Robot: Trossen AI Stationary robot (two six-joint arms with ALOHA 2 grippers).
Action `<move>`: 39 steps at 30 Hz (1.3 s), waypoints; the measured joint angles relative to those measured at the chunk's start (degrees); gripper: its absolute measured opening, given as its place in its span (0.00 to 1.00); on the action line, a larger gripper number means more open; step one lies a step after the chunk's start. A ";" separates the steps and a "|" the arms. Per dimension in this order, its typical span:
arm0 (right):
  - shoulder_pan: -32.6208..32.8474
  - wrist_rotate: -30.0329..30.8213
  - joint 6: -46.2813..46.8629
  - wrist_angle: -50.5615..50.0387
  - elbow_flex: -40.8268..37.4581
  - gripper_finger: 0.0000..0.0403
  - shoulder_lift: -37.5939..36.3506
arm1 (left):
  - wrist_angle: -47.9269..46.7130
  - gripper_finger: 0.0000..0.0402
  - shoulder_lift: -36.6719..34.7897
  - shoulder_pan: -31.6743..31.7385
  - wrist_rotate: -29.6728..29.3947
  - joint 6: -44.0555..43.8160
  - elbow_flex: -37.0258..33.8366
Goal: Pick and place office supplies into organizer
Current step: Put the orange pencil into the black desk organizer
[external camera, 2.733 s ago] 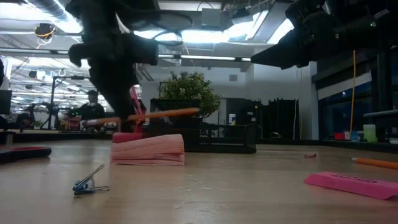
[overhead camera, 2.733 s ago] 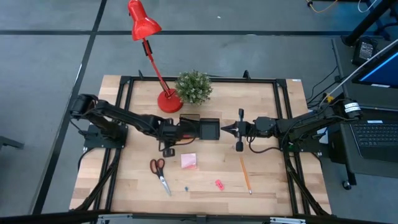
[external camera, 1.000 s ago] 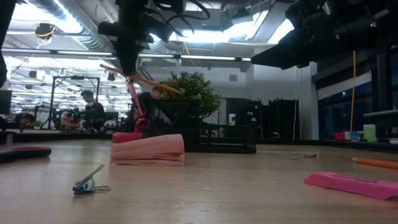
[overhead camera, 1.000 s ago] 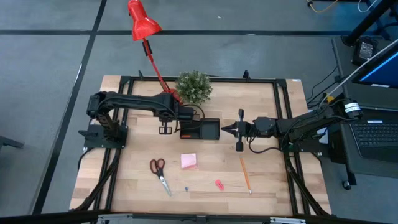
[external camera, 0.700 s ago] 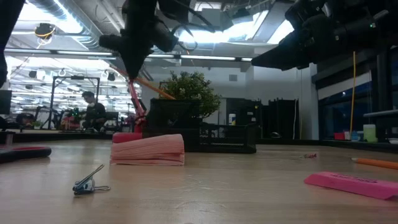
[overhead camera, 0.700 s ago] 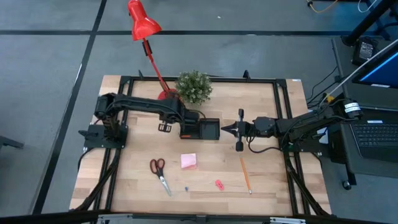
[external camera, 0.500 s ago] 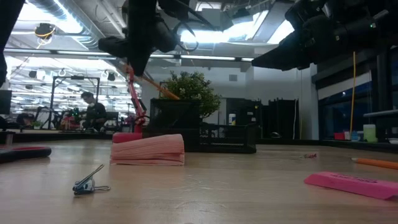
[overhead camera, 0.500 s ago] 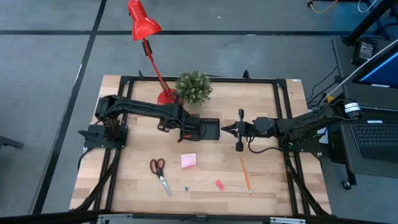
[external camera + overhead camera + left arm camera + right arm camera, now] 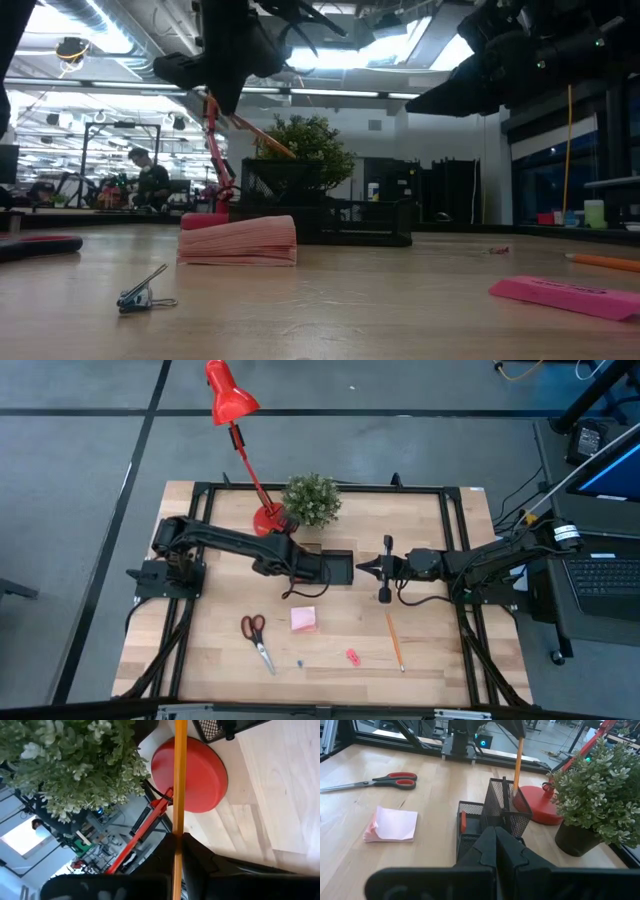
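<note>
An orange pencil (image 9: 518, 762) slants down from my left gripper (image 9: 177, 842), which is shut on it above the left end of the black mesh organizer (image 9: 338, 568). The pencil's lower end (image 9: 292, 156) reaches the top rim of the organizer's tall cup (image 9: 506, 807). Just right of the organizer, my right gripper (image 9: 495, 845) is shut, points at the organizer and touches nothing. On the wood lie red-handled scissors (image 9: 256, 640), a pink sticky pad (image 9: 303, 620), a second pencil (image 9: 395, 640), a pink bit (image 9: 352, 656) and a tiny blue piece (image 9: 299, 660). My left gripper pinches the orange pencil between its two fingers near its upper end (image 9: 178, 827). The fingers slant down toward the red lamp's base. The pencil runs out ahead of them, more along than across. It hangs clear of the table, tilted, lower end at the cup's rim.
A red desk lamp's round base (image 9: 270, 522) and a green potted plant (image 9: 312, 500) stand just behind the organizer. A black frame (image 9: 200, 488) runs around the table's edge. Bare wood lies along the near edge.
My left gripper has risen and moved toward the table's far edge, and rolled. It stays shut on the pencil. The pencil has tipped steeper, and its lower end has come to the cup's rim.
</note>
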 joint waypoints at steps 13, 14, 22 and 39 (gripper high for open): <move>0.00 0.00 0.15 0.09 0.00 0.00 -0.02 | 0.02 0.03 5.76 0.00 -3.27 1.13 -0.02; 0.00 0.00 0.17 0.11 0.00 0.00 -0.02 | 0.02 0.03 6.08 0.00 -3.29 1.37 -0.02; 0.00 0.00 0.15 -0.02 0.00 0.00 -0.02 | 0.00 0.03 6.86 -0.13 -4.08 1.38 -0.02; 0.00 0.00 0.14 -0.20 0.00 0.00 -0.02 | 0.22 0.09 6.86 -0.18 -4.01 1.38 -0.02</move>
